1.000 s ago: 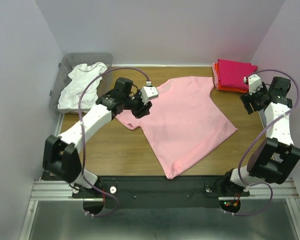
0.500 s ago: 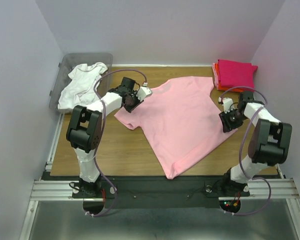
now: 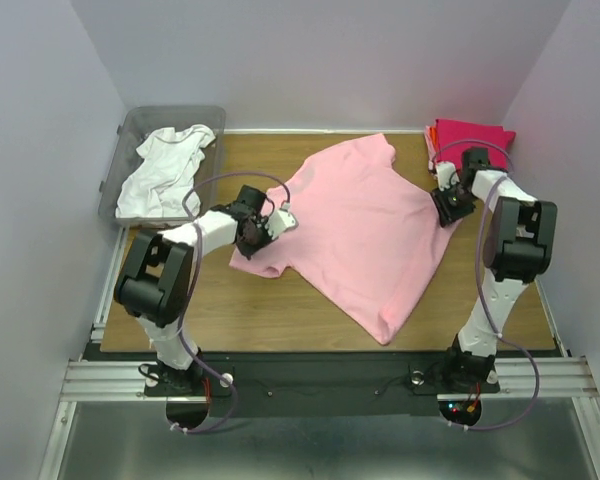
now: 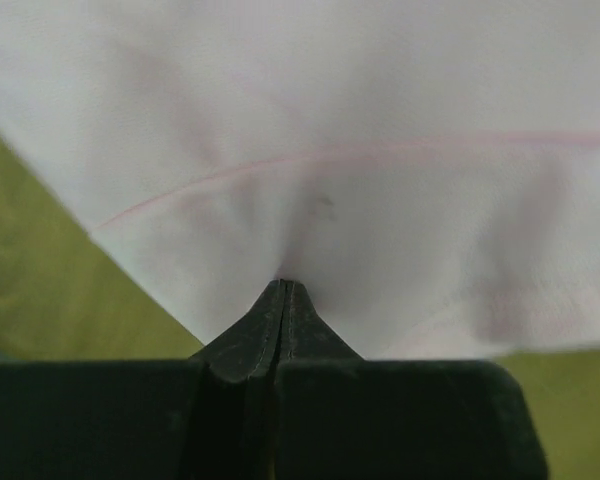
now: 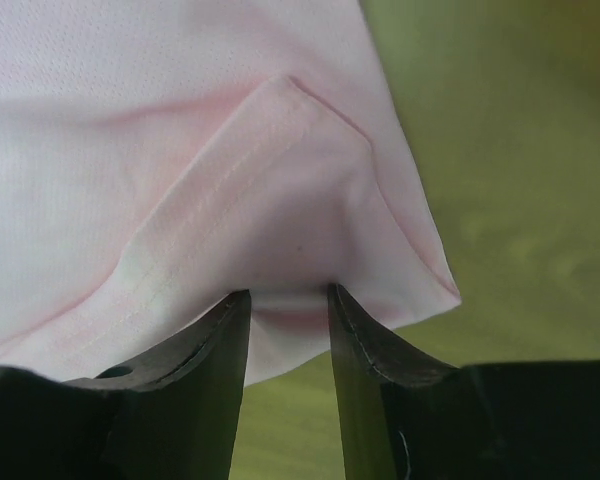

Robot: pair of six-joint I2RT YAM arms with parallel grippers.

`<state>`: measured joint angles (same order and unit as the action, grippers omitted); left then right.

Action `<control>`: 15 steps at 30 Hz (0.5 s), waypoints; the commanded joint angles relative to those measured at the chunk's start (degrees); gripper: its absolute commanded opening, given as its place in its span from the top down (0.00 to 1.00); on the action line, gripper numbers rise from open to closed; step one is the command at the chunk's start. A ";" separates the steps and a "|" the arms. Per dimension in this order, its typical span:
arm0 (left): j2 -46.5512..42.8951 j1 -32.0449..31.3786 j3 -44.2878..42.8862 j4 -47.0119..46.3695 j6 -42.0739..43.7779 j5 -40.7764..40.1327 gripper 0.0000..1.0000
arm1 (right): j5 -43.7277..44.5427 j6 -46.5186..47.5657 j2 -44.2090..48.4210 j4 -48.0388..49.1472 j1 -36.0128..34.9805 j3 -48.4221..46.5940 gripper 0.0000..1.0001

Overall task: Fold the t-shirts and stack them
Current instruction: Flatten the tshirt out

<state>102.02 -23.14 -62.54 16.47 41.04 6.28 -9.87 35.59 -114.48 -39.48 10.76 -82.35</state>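
Note:
A light pink t-shirt [image 3: 365, 225] lies spread flat and askew on the wooden table. My left gripper [image 3: 260, 232] is shut on its left sleeve; in the left wrist view the closed tips [image 4: 283, 285] pinch the pink cloth [image 4: 330, 150]. My right gripper [image 3: 446, 205] is at a corner of the shirt's bottom hem; in the right wrist view its fingers [image 5: 287, 295] stand apart with the hemmed edge [image 5: 230, 190] between them. A white t-shirt [image 3: 165, 170] lies crumpled in the bin. A folded magenta tee [image 3: 475, 135] tops a stack with orange edges [image 3: 432, 152] at the back right.
The clear grey plastic bin [image 3: 130, 130] stands at the back left corner. The folded stack sits just behind my right gripper. Bare wood [image 3: 270, 305] shows in front of the shirt. Walls close in the table on three sides.
The pink shirt has turned counterclockwise. My left gripper moved nearer with the sleeve; my right gripper moved back towards the folded stack.

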 commanded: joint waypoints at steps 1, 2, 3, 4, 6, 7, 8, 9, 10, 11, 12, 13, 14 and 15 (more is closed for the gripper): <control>-10.94 -8.98 7.86 15.16 -0.87 9.60 0.95 | -0.85 -2.36 -6.18 4.32 -6.70 -9.89 0.57; -15.40 -11.64 8.66 17.61 -1.22 10.84 0.95 | -1.03 -3.07 -8.37 4.24 -7.50 -12.20 0.57; -17.10 -13.84 9.19 18.85 -1.57 12.25 0.95 | -0.86 -3.86 -9.44 4.24 -8.12 -14.92 0.56; -18.33 -16.13 8.85 20.17 -1.83 15.13 0.95 | -0.42 -5.43 -9.97 4.15 -8.48 -17.04 0.56; -19.66 -18.35 5.35 23.25 -2.71 17.70 0.94 | 1.33 -6.24 -9.54 4.07 -8.48 -21.36 0.54; -19.49 -18.26 3.93 23.69 -3.33 18.67 0.94 | 3.52 -5.72 -8.67 4.06 -8.39 -21.80 0.52; -19.23 -18.09 2.35 24.13 -3.42 18.94 0.92 | 3.89 -5.36 -7.09 4.15 -8.22 -21.63 0.52; -18.79 -17.48 -0.62 24.31 -3.33 19.11 0.91 | 3.98 -5.10 -5.34 4.15 -8.13 -20.15 0.51; -18.52 -17.03 -1.87 23.53 -3.94 18.86 0.86 | 2.94 -4.83 -1.14 4.07 -7.95 -18.74 0.50; -17.83 -15.81 -2.84 21.00 -4.90 18.68 0.85 | 2.14 -4.75 0.99 4.06 -7.95 -15.77 0.49; -17.12 -15.19 -4.67 19.84 -5.09 18.50 0.85 | 1.09 -4.92 2.92 3.98 -7.95 -13.83 0.48; -16.16 -14.40 -5.56 18.61 -5.26 17.11 0.83 | -1.01 -5.36 6.86 3.19 -8.30 -12.50 0.47; -13.71 -13.70 -6.18 15.55 -5.79 15.88 0.83 | -1.73 -5.62 8.29 2.49 -8.65 -11.18 0.46; -12.38 -11.95 -7.58 14.31 -6.40 14.65 0.83 | -2.26 -5.80 9.61 2.05 -9.09 -8.39 0.46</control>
<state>85.80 -38.04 -66.26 35.66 36.99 22.48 -9.13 31.05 -114.85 -36.80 1.72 -94.67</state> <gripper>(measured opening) 0.169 0.532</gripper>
